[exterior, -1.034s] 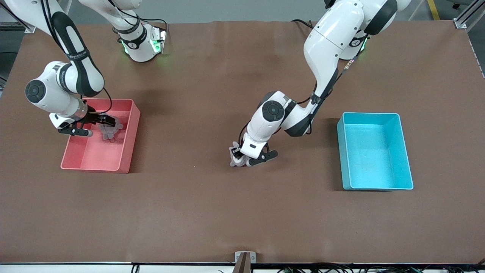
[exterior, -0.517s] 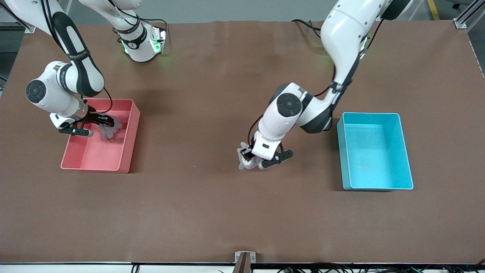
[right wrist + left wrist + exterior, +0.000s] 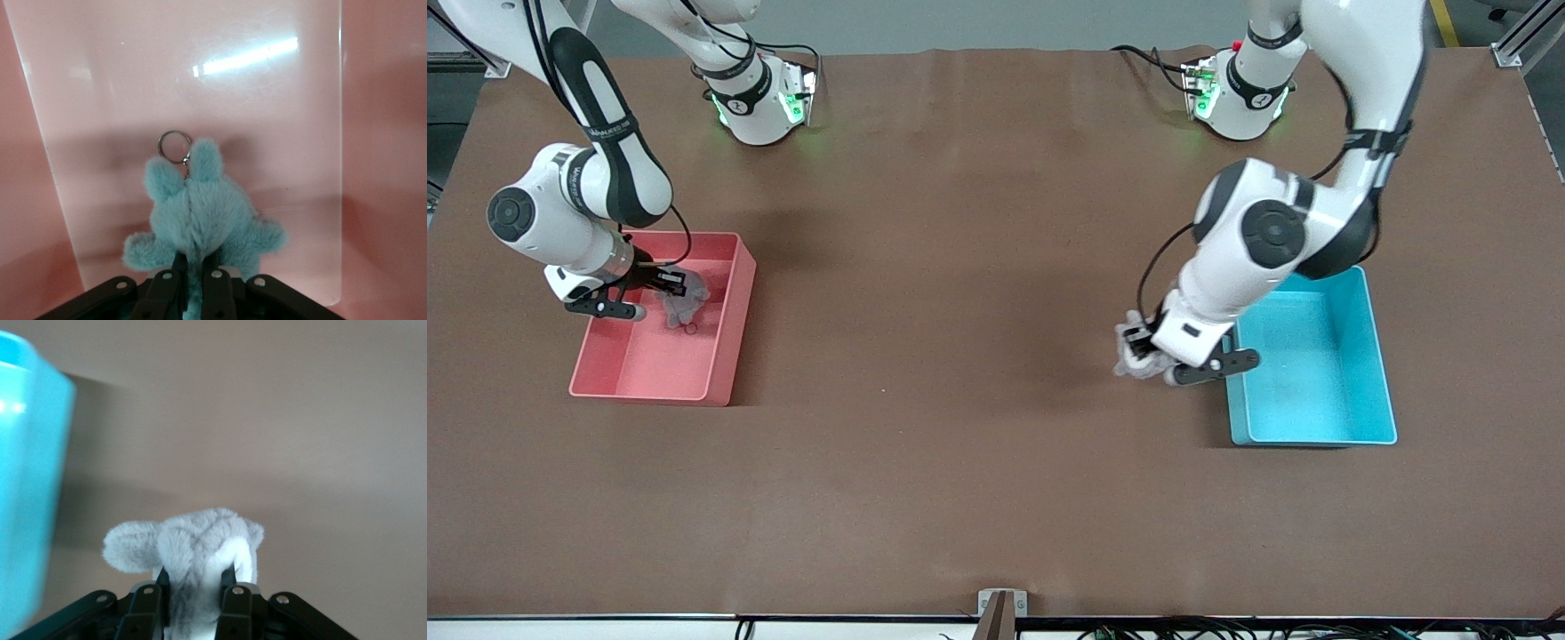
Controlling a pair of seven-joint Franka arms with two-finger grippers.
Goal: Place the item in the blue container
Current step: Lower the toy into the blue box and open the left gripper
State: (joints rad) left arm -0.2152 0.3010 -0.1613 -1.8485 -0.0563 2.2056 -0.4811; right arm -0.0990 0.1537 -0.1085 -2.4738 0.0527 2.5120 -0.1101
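Brown table covering (image 3: 960,444): you are looking at one broad sheet carrying two bins and both arms.

Item one, the blue container (image 3: 1352,418): a cyan rectangular bin sitting toward the left arm's end of the table, its long axis running from the robots' bases toward the front camera, its open mouth facing up. In the left wrist view its wall (image 3: 27,487) is showing as a blurred cyan slab at the edge of the picture.

Item two, the grey plush toy (image 3: 1134,356): the left gripper (image 3: 1143,351) is clamping it between closed fingers (image 3: 148,607). You are seeing it hanging over bare table just beside the blue container's wall that faces the right arm's end, not over the bin's opening. In the left wrist view the plush (image 3: 193,553) is sticking out past the fingertips, one rounded limb jutting sideways; which end is its head, you cannot tell.

Item three, the pink bin (image 3: 720,373): the same shape, lying toward the right arm's end, long axis likewise running toward the front camera.

Item four, the blue-green plush toy (image 3: 683,304): the right gripper (image 3: 671,289) is pinching it, fingers (image 3: 172,290) closed on its body, low inside the pink bin. In the right wrist view that plush (image 3: 200,220) is pointing away from the gripper, its metal key ring (image 3: 175,147) leading over the bin's pale floor (image 3: 200,80).
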